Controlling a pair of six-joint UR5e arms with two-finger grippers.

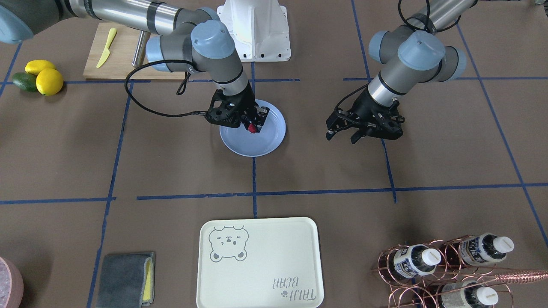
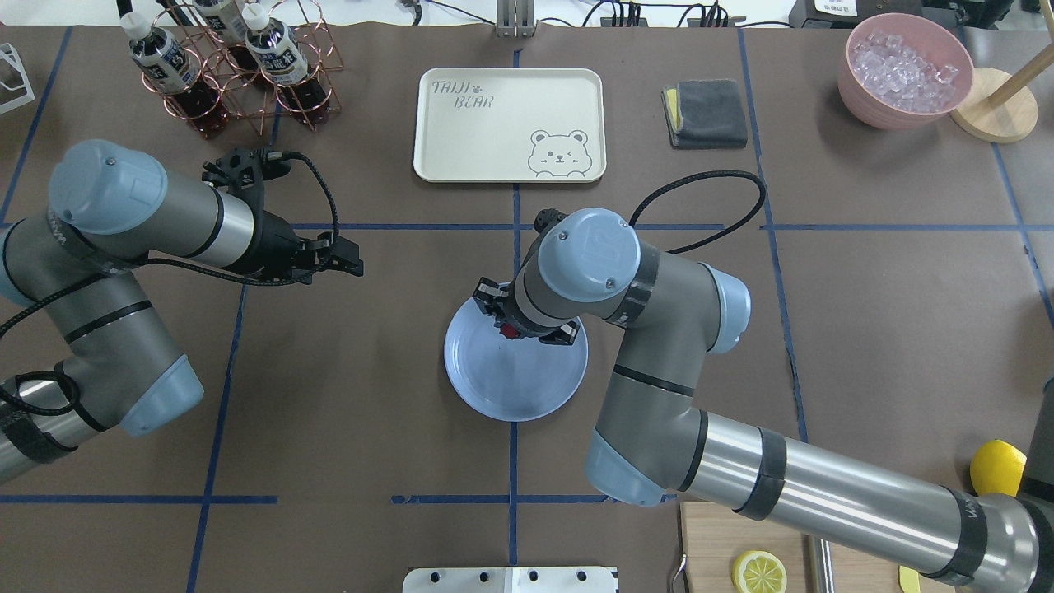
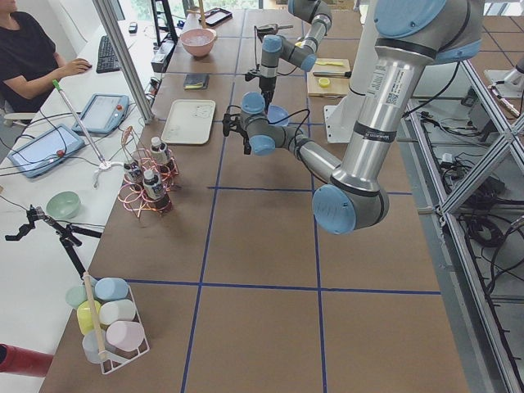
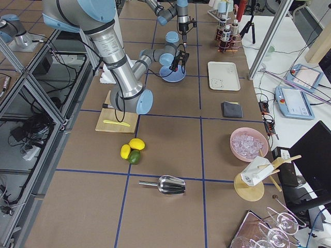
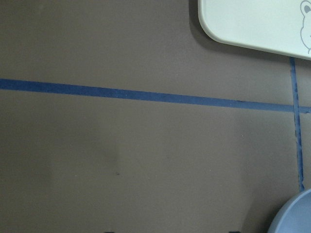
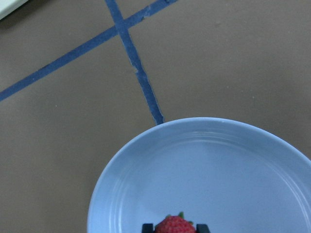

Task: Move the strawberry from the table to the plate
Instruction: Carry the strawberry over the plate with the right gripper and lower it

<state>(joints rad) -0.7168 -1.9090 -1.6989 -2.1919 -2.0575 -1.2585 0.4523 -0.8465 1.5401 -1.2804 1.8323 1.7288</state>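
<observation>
Nearest the robot's base: wooden cutting board (image 2: 725, 535) at the desk (image 2: 370, 395) edge, a lemon slice (image 2: 759, 571) on it.

Mid-desk: light blue plate (image 2: 515, 387) sits on a blue tape line, between two crossings. Right end effector (image 1: 253, 124) hangs over the plate's far half, pointing down. Its jaws are closed narrowly on the strawberry (image 6: 175, 225), a dark fingertip on either side of the berry. The strawberry is inside the plate's rim; cannot tell if it touches the plate surface.

Same depth, off to the left: left end effector (image 1: 342, 137) is held above bare desk, well apart from the plate, jaws spread wide, nothing between them.

Far side: cream bear tray (image 2: 461, 132), grey cloth (image 2: 712, 111) beside it, bottles (image 2: 272, 49) in a copper wire rack, pink bowl (image 2: 873, 111) of ice.
</observation>
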